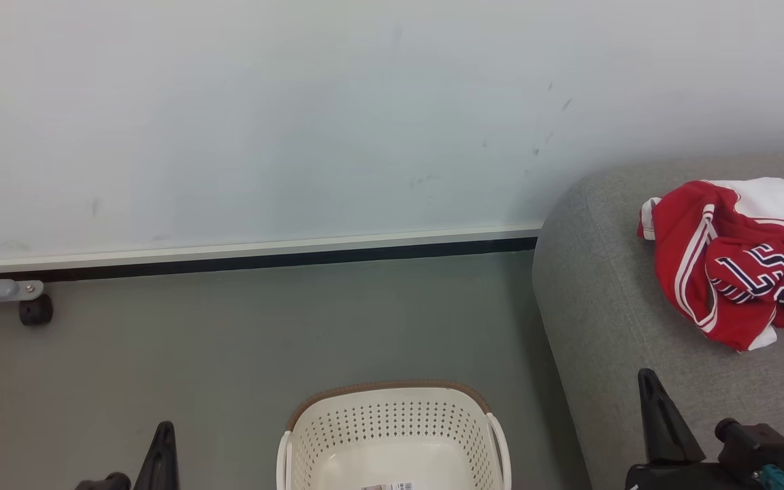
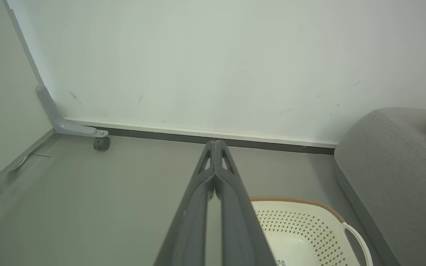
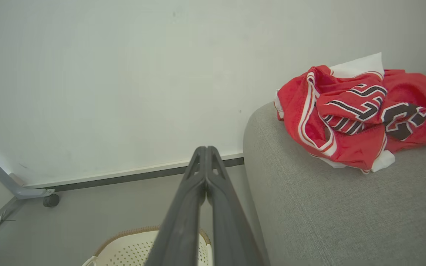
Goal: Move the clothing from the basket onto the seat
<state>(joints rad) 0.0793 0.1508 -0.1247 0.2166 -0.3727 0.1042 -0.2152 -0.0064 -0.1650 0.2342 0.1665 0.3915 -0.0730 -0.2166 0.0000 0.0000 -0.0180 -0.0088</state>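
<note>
Grey upholstery of the seat carries the clothing, which lies ahead of the right pincer and off to its right, well clear of the fingertips. It is a crumpled red heap, wider than it is deep, with its long side running crosswise to that pincer's fingers. The navy-and-white numbers face up on the top fold, a white panel shows at the far side, and white-striped hems curl along the near left edge. The heap sits back from the seat's rounded corner, which bulges just to the right of the right pincer's tip. The basket stands upright on the floor below and between the two pincers, mouth up. Its brown rim curves away from them, a handle sits on each side and a small label lies on its bare bottom. The right pincer's two dark fingers are pressed together with nothing between them, and so are those of the left pincer, which points over the floor towards the skirting. Far to the left pincer's left, a black castor on a grey bracket sits at the foot of the pale wall.
</note>
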